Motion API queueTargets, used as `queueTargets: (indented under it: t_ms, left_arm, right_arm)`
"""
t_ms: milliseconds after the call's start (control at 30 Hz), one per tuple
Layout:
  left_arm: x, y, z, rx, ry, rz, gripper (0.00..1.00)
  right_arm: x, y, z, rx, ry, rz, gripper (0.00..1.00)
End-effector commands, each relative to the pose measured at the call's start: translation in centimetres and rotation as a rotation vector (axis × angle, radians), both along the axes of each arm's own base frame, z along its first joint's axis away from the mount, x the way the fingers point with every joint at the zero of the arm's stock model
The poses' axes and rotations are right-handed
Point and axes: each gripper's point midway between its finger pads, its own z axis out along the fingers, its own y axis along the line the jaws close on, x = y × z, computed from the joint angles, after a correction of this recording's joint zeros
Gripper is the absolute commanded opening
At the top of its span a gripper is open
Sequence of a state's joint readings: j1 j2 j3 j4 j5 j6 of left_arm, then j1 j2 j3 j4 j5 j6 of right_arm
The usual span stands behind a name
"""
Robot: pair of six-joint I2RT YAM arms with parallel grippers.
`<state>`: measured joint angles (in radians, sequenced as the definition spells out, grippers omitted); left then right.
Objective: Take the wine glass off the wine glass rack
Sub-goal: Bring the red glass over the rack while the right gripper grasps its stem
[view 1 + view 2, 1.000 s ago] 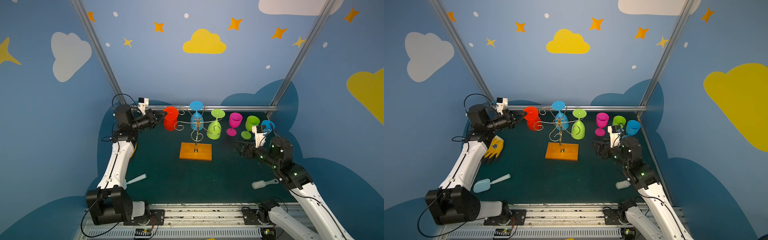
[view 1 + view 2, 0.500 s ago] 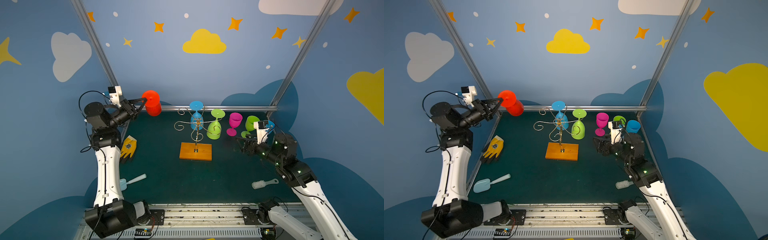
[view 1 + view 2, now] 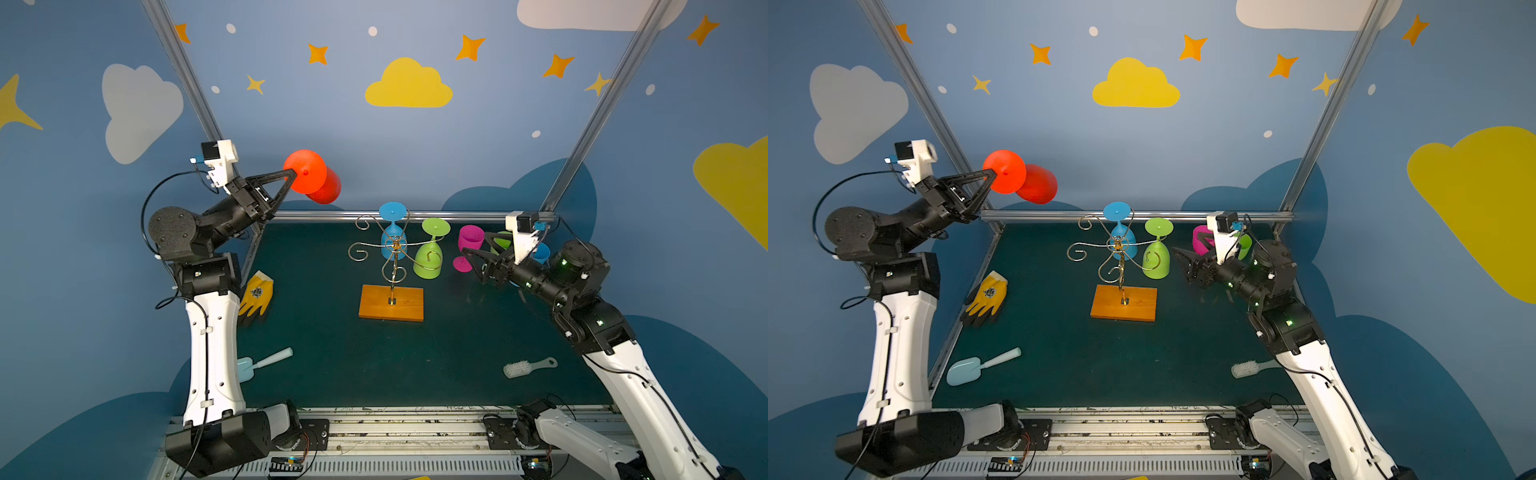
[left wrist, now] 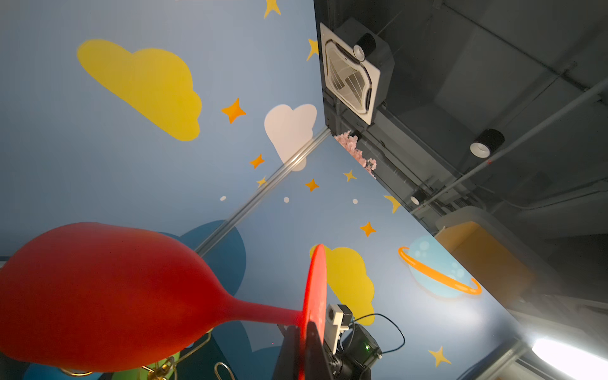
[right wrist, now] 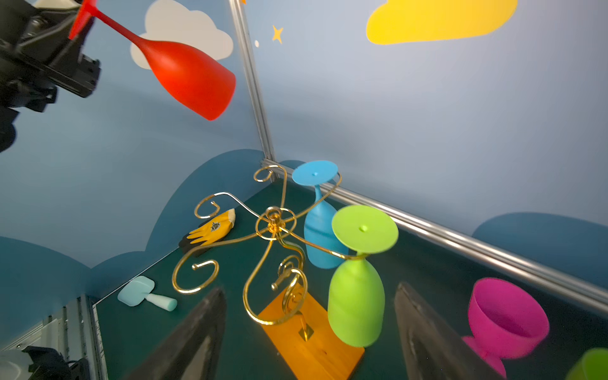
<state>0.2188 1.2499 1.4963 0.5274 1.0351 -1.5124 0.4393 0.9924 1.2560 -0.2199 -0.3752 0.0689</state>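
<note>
Nearest, a white brush (image 3: 528, 368) lies on the right of the dark green table (image 3: 415, 365) and a pale blue scoop (image 3: 259, 365) on the left, with a yellow glove (image 3: 257, 293) a little farther back by the left edge. In the middle stands the wine glass rack (image 3: 391, 302) on its orange base, its gold arms curling out from the slim post. A green glass (image 3: 428, 261) hangs from a right-hand arm and a blue glass (image 3: 390, 245) from a far one (both upside down, foot uppermost). Right of the rack the right gripper (image 3: 1187, 242) hovers low over the table, jaws spread wide and gripping nothing, facing the green glass. A magenta glass (image 5: 506, 312) stands upright just beyond it. Farthest and highest, at the far left, the left gripper (image 3: 292, 174) is clamped on the round foot of the red wine glass (image 3: 309, 176). This glass is clear of the rack, well above the back rail, and tipped on its side with its bowl pointing right.
</note>
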Motion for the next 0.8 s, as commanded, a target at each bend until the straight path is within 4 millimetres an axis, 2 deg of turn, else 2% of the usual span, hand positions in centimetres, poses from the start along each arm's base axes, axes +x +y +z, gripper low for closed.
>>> queueTargets:
  t_ms: [0, 167, 433, 767]
  left_arm:
    - [-0.8, -2.2, 0.3, 0.020, -0.028, -0.077, 0.03]
    - [-0.3, -4.6, -0.7, 0.008, 0.004, -0.160, 0.03]
    - [-0.4, -9.6, -2.1, 0.020, 0.047, -0.332, 0.03]
    - [-1.5, -11.9, -2.3, 0.033, 0.055, -0.414, 0.03]
  right_arm:
    - [-1.1, 1.7, 3.7, 0.016, -0.158, 0.101, 0.81]
    - [-1.6, 4.1, 4.4, -0.016, -0.247, 0.178, 0.83]
    - [-2.2, 7.4, 4.1, -0.095, -0.346, 0.257, 0.86]
    - [0.2, 8.8, 4.0, -0.125, -0.420, 0.210, 0.87]
